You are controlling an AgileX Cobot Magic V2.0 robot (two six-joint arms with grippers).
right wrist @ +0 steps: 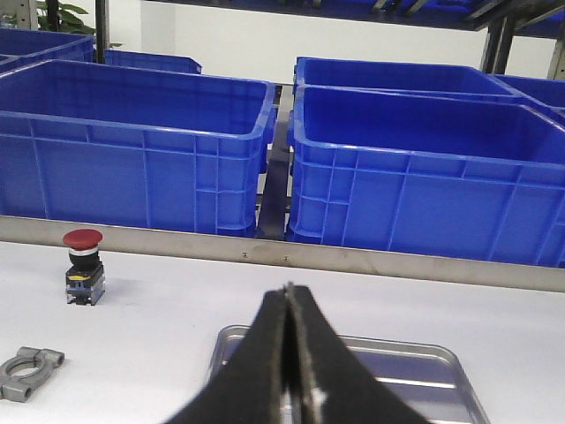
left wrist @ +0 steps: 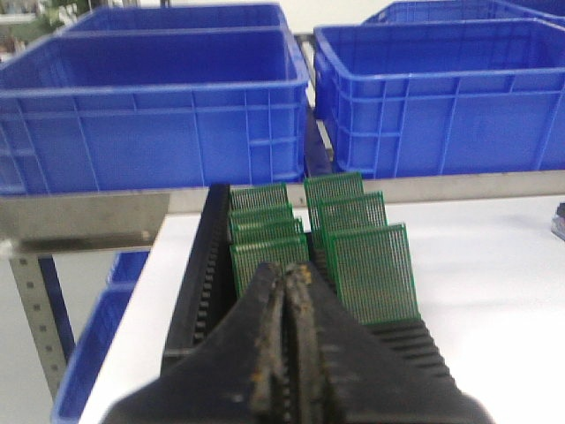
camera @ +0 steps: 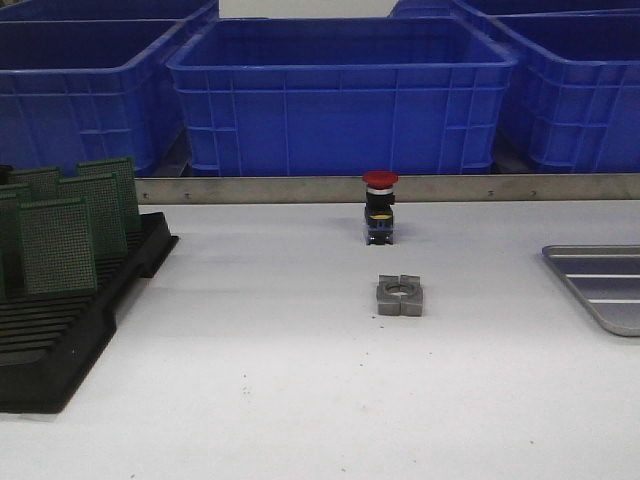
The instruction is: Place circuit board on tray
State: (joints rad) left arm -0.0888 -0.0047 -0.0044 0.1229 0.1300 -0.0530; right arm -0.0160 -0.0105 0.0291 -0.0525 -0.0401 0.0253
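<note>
Several green circuit boards stand upright in a black slotted rack at the table's left. They also show in the left wrist view, with the rack under them. My left gripper is shut and empty, above the near end of the rack, just short of the nearest boards. The silver-grey tray lies at the right edge and holds nothing that I can see. My right gripper is shut and empty, above the near part of the tray. Neither gripper shows in the front view.
A red-capped push button stands at the table's middle back, and a grey metal clamp lies just in front of it. Big blue crates line the back behind a metal rail.
</note>
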